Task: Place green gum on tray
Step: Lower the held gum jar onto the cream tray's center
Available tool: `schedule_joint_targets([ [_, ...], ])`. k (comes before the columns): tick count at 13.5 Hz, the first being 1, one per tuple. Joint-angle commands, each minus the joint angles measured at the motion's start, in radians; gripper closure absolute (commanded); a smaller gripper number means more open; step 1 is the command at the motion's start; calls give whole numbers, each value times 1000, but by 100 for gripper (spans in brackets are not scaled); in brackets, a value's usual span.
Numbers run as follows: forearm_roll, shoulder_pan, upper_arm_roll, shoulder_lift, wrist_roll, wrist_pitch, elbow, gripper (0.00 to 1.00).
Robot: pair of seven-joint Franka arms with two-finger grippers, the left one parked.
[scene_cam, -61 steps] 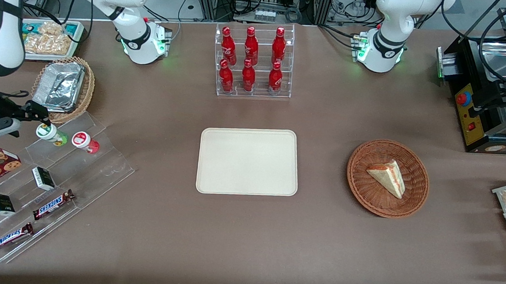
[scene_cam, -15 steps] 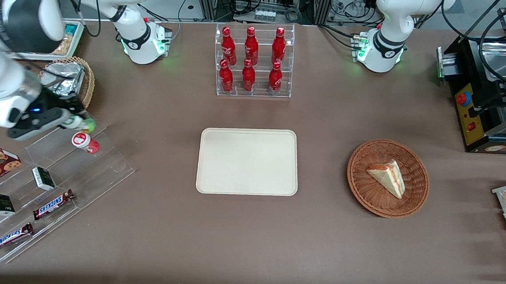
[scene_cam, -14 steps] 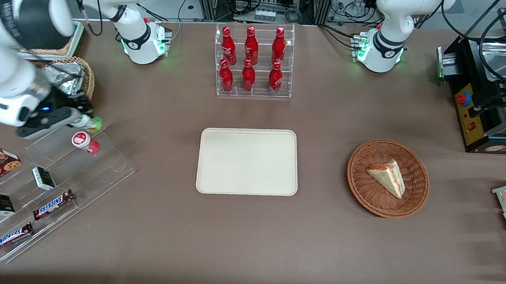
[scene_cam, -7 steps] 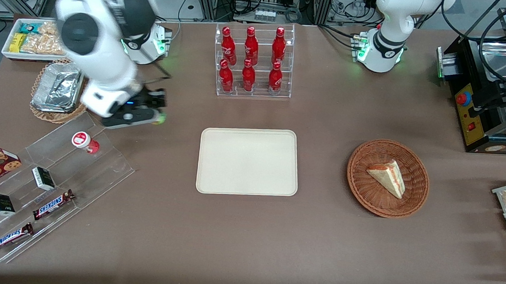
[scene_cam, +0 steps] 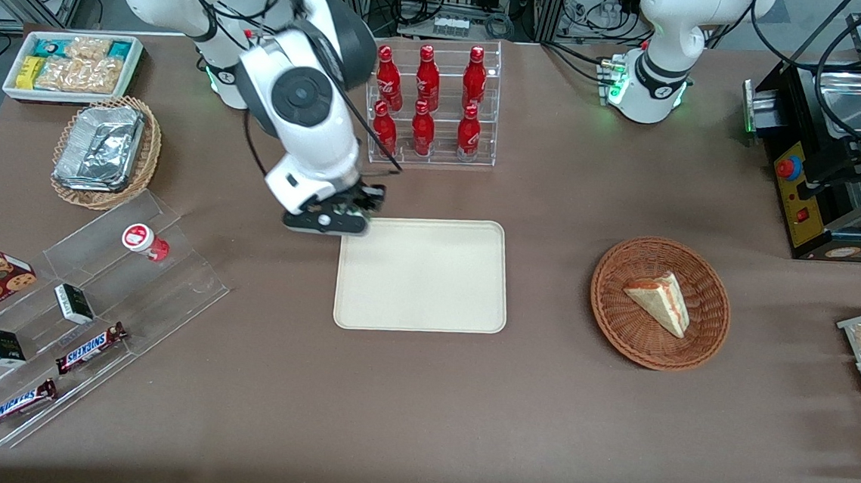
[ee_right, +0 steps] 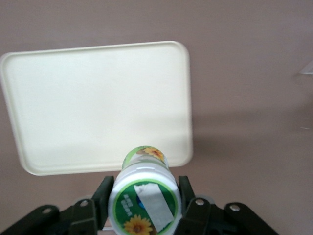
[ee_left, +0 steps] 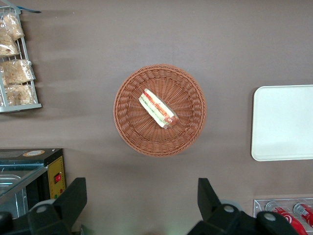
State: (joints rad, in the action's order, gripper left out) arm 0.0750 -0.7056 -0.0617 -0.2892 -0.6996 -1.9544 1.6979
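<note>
My right gripper [ee_right: 145,196] is shut on the green gum [ee_right: 144,196], a small bottle with a white lid bearing a green sunflower mark; the black fingers [ee_right: 102,192] press its sides. In the front view the gripper [scene_cam: 353,204] hangs just above the cream tray's [scene_cam: 422,275] corner nearest the soda rack and the working arm's end; the gum is hidden there by the hand. The wrist view shows the tray [ee_right: 98,105] below, bare, with the gum over its edge. The tray's edge also shows in the left wrist view [ee_left: 283,122].
A clear stepped stand [scene_cam: 85,308] holds the red gum [scene_cam: 144,240], small boxes and Snickers bars. A rack of red soda bottles [scene_cam: 429,105] stands close beside the arm. A wicker basket with a sandwich [scene_cam: 659,303], a foil-tray basket [scene_cam: 103,150] and a snack bin [scene_cam: 75,65] lie around.
The gripper has lifted the green gum off the clear stand and carried it across the table toward the tray, now reaching the tray's corner. The red gum stays on the stand.
</note>
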Motion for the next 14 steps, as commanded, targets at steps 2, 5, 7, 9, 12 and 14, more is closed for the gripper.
schedule_joint_targets([
  [2, 28, -55, -14, -139, -84, -157, -47, 100],
  [5, 22, -87, -15, -215, -107, -256, -47, 100],
  [7, 20, -87, -15, -258, -107, -297, -49, 100],
  [9, 19, -110, -17, -289, -106, -328, -50, 100],
  [12, -19, -130, -21, -347, -113, -343, -72, 100],
  [14, -49, -141, -21, -358, -144, -356, -75, 100],
])
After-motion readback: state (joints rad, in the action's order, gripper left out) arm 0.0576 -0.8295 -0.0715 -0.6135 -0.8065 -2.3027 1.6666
